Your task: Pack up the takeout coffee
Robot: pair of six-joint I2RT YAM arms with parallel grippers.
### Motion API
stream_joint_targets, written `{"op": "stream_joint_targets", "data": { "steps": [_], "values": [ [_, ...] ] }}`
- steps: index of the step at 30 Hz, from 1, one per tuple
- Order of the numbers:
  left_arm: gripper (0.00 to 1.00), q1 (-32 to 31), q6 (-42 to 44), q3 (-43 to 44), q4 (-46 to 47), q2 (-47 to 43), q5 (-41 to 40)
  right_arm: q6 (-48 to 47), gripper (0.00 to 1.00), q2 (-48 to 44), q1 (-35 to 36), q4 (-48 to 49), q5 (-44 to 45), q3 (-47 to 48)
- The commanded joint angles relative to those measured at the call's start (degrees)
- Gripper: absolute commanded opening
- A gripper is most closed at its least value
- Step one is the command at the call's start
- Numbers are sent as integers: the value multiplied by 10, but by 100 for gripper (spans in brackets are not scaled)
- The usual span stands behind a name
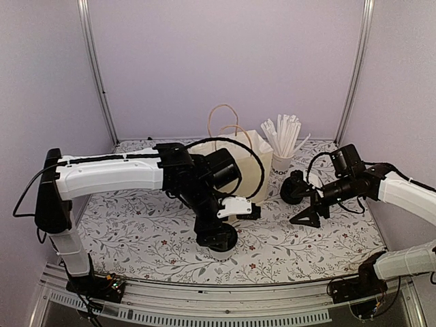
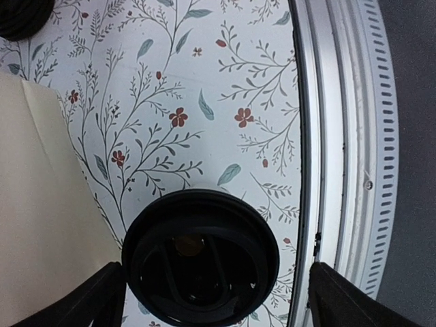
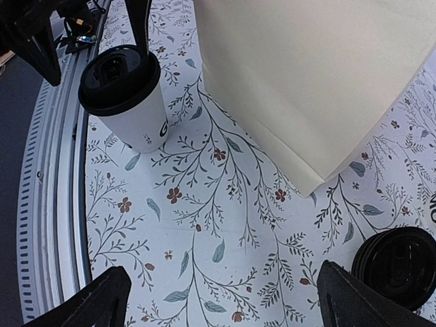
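Two cups, one bag (image 1: 259, 153): near cup (image 2: 201, 255) hugs the near rail (image 2: 340, 136), other cup (image 1: 294, 187) right of bag. Left gripper (image 2: 214, 272) spread astride near cup, maybe touching; right gripper (image 3: 223, 272) spread.

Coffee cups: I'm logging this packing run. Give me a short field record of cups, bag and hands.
near cup: lidded, upright, outside bag
far cup: filled with straws, outside bag
bag: standing, behind near cup
left hand: open, straddling near cup
right hand: open, empty
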Motion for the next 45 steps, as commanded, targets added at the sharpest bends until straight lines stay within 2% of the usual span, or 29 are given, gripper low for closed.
{"op": "stream_joint_targets", "data": {
  "steps": [1,12,19,25,32,38,45],
  "values": [
    [95,-12,-9,9,-11,6,-33,1,99,13,-4,4,-20,2],
    [84,-19,-3,-1,-14,19,-44,2,99,17,-3,6,-16,-1],
    [84,-24,-2,-9,-14,26,-61,1,99,21,-4,4,-18,-1],
    [80,-25,-1,-11,-16,30,-64,0,99,22,-4,3,-19,-2],
    [85,-33,-3,4,-15,22,-104,-1,99,21,-4,2,-21,-2],
    [90,-34,-5,14,-13,15,-105,-2,99,22,-4,0,-23,-2],
    [91,-34,-14,10,-5,29,-106,-2,99,24,-4,-2,-24,-3]
  ]
}}
